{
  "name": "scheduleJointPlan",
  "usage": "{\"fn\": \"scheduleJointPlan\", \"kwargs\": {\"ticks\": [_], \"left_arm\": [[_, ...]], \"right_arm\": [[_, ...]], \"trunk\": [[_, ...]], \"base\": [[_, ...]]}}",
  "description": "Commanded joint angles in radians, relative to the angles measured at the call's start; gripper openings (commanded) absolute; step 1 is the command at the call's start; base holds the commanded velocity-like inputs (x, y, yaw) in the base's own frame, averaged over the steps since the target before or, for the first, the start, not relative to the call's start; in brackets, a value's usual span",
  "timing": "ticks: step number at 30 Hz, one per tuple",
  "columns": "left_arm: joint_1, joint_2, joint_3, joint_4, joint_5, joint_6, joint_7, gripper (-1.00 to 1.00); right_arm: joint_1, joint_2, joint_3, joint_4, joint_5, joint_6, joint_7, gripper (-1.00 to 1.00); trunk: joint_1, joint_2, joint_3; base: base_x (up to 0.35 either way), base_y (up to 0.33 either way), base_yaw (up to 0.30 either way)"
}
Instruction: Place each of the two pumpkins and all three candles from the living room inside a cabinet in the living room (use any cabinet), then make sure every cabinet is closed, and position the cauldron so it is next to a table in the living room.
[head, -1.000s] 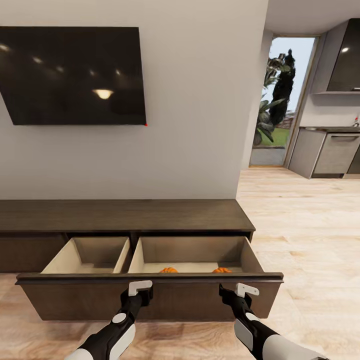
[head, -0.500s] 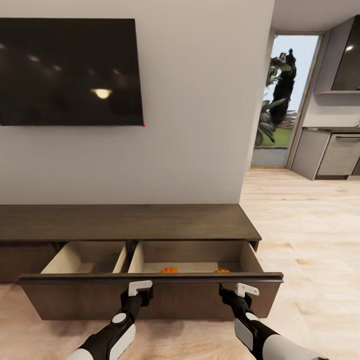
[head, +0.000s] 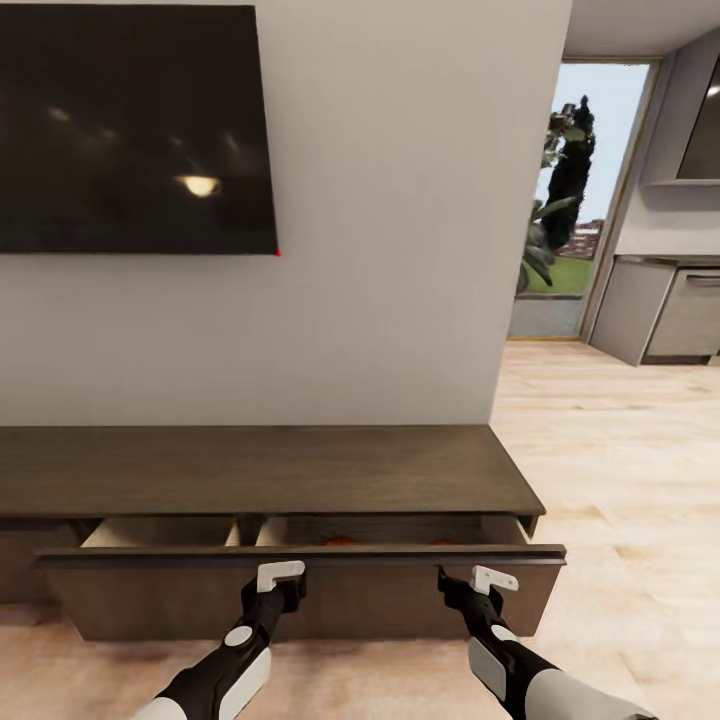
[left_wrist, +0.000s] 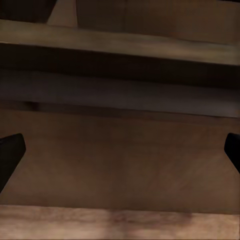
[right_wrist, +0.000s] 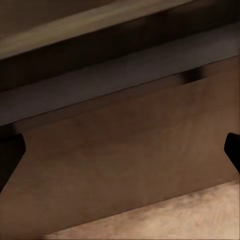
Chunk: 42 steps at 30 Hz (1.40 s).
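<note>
The long dark brown cabinet (head: 260, 468) stands against the wall under the TV. Its wide drawer front (head: 300, 590) sticks out a short way, leaving a narrow gap over the pale insides. In that gap two thin orange slivers show, one pumpkin (head: 338, 541) and the other pumpkin (head: 442, 541). My left gripper (head: 280, 578) and right gripper (head: 493, 580) both rest against the drawer front. In the wrist views the left gripper (left_wrist: 120, 155) and right gripper (right_wrist: 120, 155) are open, fingertips wide apart, with the brown drawer panel close in front. Candles, cauldron and table are out of view.
A large black TV (head: 130, 130) hangs on the white wall above the cabinet. To the right, light wood floor (head: 620, 480) runs to a glass door (head: 570, 200) and grey kitchen units (head: 670, 310).
The drawer has slid most of the way into the cabinet with both grippers against its front. The whole view has moved closer to the wall, so the camera has advanced.
</note>
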Motion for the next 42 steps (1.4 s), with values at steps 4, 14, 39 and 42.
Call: {"fn": "scheduleJointPlan", "kwargs": {"ticks": [4, 14, 39, 42], "left_arm": [[-0.001, 0.001, -0.008, 0.000, 0.006, -0.005, 0.007, 1.00], [-0.001, 0.001, -0.008, 0.000, 0.004, -0.005, 0.007, 1.00], [-0.001, 0.005, -0.008, 0.000, -0.001, -0.006, 0.006, 1.00], [-0.001, 0.007, -0.008, 0.000, -0.001, -0.006, 0.005, 1.00]], "right_arm": [[-0.002, 0.000, 0.000, -0.002, 0.002, -0.002, -0.006, 1.00], [-0.001, 0.000, 0.000, -0.002, 0.002, -0.002, -0.006, 1.00], [-0.002, -0.001, 0.000, -0.003, 0.007, 0.006, 0.003, 1.00], [-0.001, -0.001, 0.000, -0.003, 0.008, 0.013, 0.005, 1.00]], "trunk": [[0.000, 0.000, -0.001], [0.000, 0.000, -0.001], [0.000, 0.000, -0.001], [0.000, 0.000, -0.001]], "base": [[0.328, 0.000, 0.000], [0.315, 0.000, 0.000], [-0.203, 0.000, 0.000], [-0.341, 0.005, 0.000]]}}
